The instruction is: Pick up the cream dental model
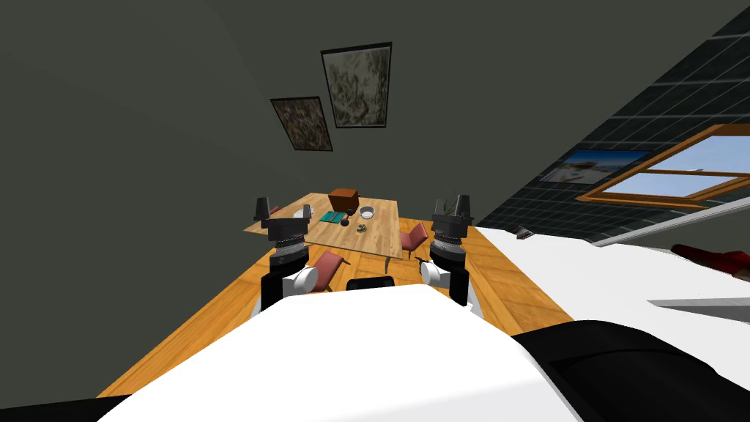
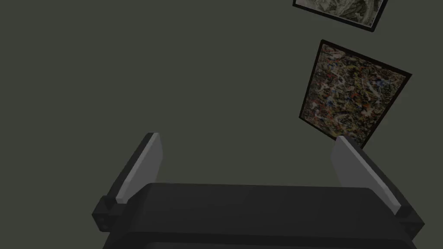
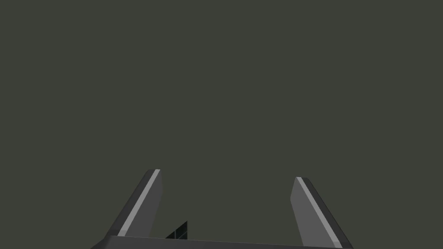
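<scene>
A wooden table (image 1: 381, 238) stands some way ahead of me. On its near part lies a small cream and dark object (image 1: 361, 228), too small to make out in detail; it may be the dental model. Both arms are raised in front of my chest, well short of the table. My left gripper (image 1: 285, 210) (image 2: 247, 137) is open with nothing between its fingers. My right gripper (image 1: 452, 206) (image 3: 226, 175) is also open and empty.
Also on the table are a brown box (image 1: 343, 198), a white bowl (image 1: 367, 212), a teal book (image 1: 333, 217) and a black ball (image 1: 345, 221). Red chairs (image 1: 415, 236) (image 1: 329, 264) stand on its near side and at its ends. A white surface (image 1: 586, 278) runs along my right, above the wooden floor (image 1: 220, 308).
</scene>
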